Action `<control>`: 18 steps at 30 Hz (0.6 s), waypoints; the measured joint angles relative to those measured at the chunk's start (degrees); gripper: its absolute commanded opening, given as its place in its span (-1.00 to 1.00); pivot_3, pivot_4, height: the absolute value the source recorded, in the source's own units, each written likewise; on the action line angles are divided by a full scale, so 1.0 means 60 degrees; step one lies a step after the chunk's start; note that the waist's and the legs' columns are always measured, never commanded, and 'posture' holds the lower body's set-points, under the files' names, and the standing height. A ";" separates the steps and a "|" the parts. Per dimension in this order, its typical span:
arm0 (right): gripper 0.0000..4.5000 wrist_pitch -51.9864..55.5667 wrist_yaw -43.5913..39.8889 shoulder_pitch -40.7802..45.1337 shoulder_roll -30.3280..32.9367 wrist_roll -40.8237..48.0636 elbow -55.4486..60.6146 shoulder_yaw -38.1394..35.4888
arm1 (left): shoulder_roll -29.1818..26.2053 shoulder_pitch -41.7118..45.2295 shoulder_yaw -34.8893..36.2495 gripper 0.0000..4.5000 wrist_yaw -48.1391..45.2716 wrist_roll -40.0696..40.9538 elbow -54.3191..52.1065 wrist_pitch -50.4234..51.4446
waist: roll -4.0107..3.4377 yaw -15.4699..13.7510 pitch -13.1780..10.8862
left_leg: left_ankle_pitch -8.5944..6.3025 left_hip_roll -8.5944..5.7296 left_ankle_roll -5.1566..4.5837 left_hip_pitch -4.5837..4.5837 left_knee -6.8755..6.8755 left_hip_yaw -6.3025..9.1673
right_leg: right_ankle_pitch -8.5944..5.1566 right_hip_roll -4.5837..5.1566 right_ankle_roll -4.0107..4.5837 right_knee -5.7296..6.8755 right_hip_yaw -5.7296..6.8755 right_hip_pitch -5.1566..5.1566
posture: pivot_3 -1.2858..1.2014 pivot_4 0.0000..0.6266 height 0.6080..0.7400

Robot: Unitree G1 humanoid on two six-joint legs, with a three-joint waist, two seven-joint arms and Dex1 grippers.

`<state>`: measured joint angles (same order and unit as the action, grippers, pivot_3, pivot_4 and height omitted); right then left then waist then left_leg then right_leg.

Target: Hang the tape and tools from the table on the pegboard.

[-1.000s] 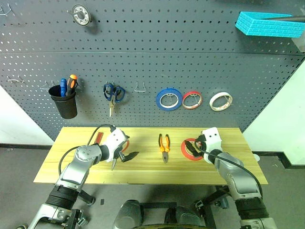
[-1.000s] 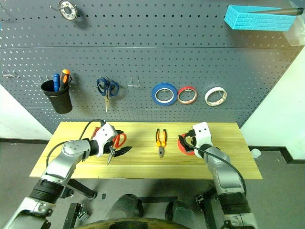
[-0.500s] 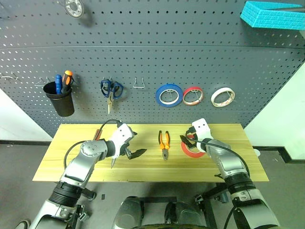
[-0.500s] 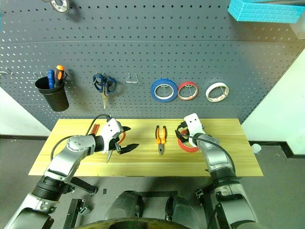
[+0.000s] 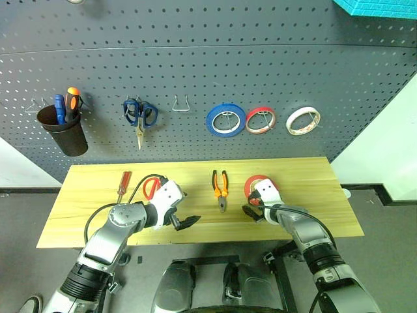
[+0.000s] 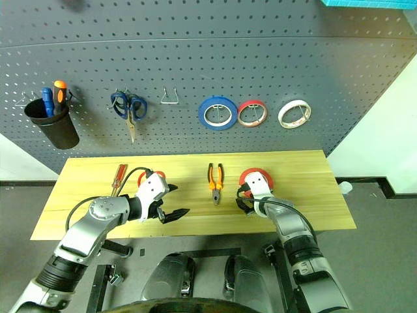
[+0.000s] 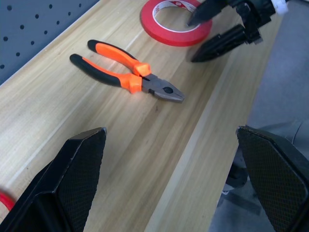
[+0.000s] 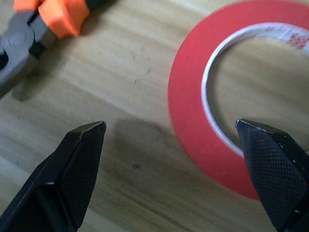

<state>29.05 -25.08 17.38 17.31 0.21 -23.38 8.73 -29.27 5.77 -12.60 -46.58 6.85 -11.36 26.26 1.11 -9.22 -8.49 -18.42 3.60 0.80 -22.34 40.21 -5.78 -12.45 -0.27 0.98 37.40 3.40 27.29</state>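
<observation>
One dark grey perforated pegboard; one light wooden table carrying one flat red-orange tape ring, one pair of orange-and-black pliers, red-handled scissors, one slim red-handled screwdriver; left gripper and right gripper both spread wide, empty; wrist views reveal wood grain.

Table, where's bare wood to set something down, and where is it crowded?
The table is bare at its right end beyond the red tape, and at its left end outside the screwdriver. The middle is crowded: red-handled scissors, left gripper, pliers, right gripper.
</observation>
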 measured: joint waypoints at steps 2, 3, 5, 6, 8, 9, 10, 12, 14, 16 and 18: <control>0.99 0.0001 -0.0031 0.0066 -0.0020 0.0000 -0.0006 0.0010 | -0.0003 -0.0101 0.0002 1.00 0.0075 0.0011 -0.0106 0.0121 | 0.0008 0.0077 -0.0057 | 0.0000 0.0000 0.0000 0.0002 0.0000 0.0001 | 0.0000 0.0001 -0.0001 0.0000 0.0000 -0.0002 | 0.33 -0.39 0.05; 0.99 -0.0001 -0.0037 0.0102 -0.0031 -0.0002 -0.0023 0.0011 | -0.0007 -0.0130 0.0003 1.00 0.0091 0.0018 -0.0131 0.0170 | 0.0012 0.0098 -0.0078 | 0.0000 0.0000 0.0000 0.0001 0.0000 0.0001 | 0.0000 0.0001 -0.0001 0.0000 0.0000 -0.0002 | 0.33 -0.38 0.05; 0.99 -0.0013 -0.0050 0.0180 -0.0042 -0.0008 -0.0084 0.0011 | -0.0018 -0.0165 0.0017 1.00 0.0118 0.0037 -0.0249 0.0283 | 0.0014 0.0114 -0.0120 | 0.0000 0.0001 0.0001 0.0002 0.0000 0.0001 | 0.0000 0.0001 -0.0001 0.0000 0.0000 -0.0001 | 0.33 -0.37 0.05; 0.99 -0.0032 -0.0052 0.0189 -0.0045 -0.0012 -0.0085 0.0011 | -0.0032 -0.0184 0.0025 1.00 0.0131 0.0055 -0.0314 0.0322 | 0.0014 0.0115 -0.0140 | 0.0000 0.0001 0.0000 0.0001 0.0000 0.0000 | 0.0000 0.0001 -0.0001 -0.0001 0.0000 -0.0001 | 0.33 -0.36 0.05; 0.99 -0.0099 -0.0056 0.0193 -0.0052 -0.0021 -0.0092 0.0011 | -0.0085 -0.0273 0.0044 1.00 0.0161 0.0118 -0.0486 0.0371 | 0.0017 0.0115 -0.0174 | 0.0000 0.0002 0.0000 0.0001 -0.0001 0.0001 | -0.0001 0.0001 -0.0003 -0.0002 0.0000 0.0000 | 0.34 -0.36 0.05; 0.99 -0.0120 -0.0057 0.0194 -0.0052 -0.0025 -0.0092 0.0010 | -0.0103 -0.0305 0.0053 1.00 0.0176 0.0131 -0.0521 0.0393 | 0.0016 0.0114 -0.0188 | 0.0000 0.0002 0.0000 0.0001 -0.0001 0.0000 | -0.0002 0.0002 -0.0004 -0.0003 0.0000 0.0000 | 0.34 -0.36 0.05; 0.99 -0.0129 -0.0060 0.0199 -0.0056 -0.0029 -0.0093 0.0011 | -0.0123 -0.0361 0.0066 1.00 0.0201 0.0150 -0.0581 0.0425 | 0.0016 0.0115 -0.0196 | 0.0000 0.0002 0.0000 0.0000 -0.0002 0.0000 | -0.0002 0.0002 -0.0004 -0.0003 0.0000 0.0000 | 0.34 -0.36 0.05; 0.99 -0.0140 -0.0075 0.0203 -0.0057 -0.0041 -0.0098 0.0011 | -0.0172 -0.0493 0.0068 1.00 0.0268 0.0196 -0.0715 0.0535 | 0.0016 0.0116 -0.0206 | 0.0000 0.0002 0.0001 0.0000 -0.0001 0.0000 | -0.0002 0.0003 -0.0004 -0.0004 0.0000 0.0000 | 0.34 -0.35 0.05; 0.99 -0.0145 -0.0082 0.0211 -0.0059 -0.0087 -0.0103 0.0011 | -0.0199 -0.0543 0.0068 1.00 0.0299 0.0221 -0.0778 0.0593 | 0.0014 0.0115 -0.0220 | 0.0000 0.0002 0.0001 0.0001 -0.0002 0.0000 | -0.0002 0.0003 -0.0005 -0.0004 0.0000 0.0000 | 0.34 -0.33 0.05; 0.99 -0.0161 -0.0098 0.0256 -0.0074 -0.0094 -0.0138 0.0011 | -0.0237 -0.0565 0.0074 1.00 0.0337 0.0235 -0.0846 0.0623 | 0.0019 0.0115 -0.0255 | 0.0000 0.0003 0.0001 0.0004 -0.0002 0.0001 | -0.0003 0.0004 -0.0005 -0.0004 0.0000 -0.0001 | 0.34 -0.31 0.05; 0.99 -0.0224 -0.0123 0.0345 -0.0103 -0.0100 -0.0268 0.0011 | -0.0268 -0.0584 0.0081 1.00 0.0371 0.0281 -0.0986 0.0709 | 0.0021 0.0119 -0.0306 | 0.0000 0.0004 0.0001 0.0005 -0.0003 0.0000 | -0.0003 0.0003 -0.0005 -0.0004 0.0000 -0.0001 | 0.34 -0.30 0.05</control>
<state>27.70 -25.82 19.46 16.69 -0.39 -24.99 8.80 -30.87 2.27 -12.12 -44.35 8.54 -17.28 30.51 1.24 -8.51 -10.33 -18.42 3.63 0.81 -22.31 40.20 -5.78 -12.47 -0.25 0.95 37.37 3.40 27.29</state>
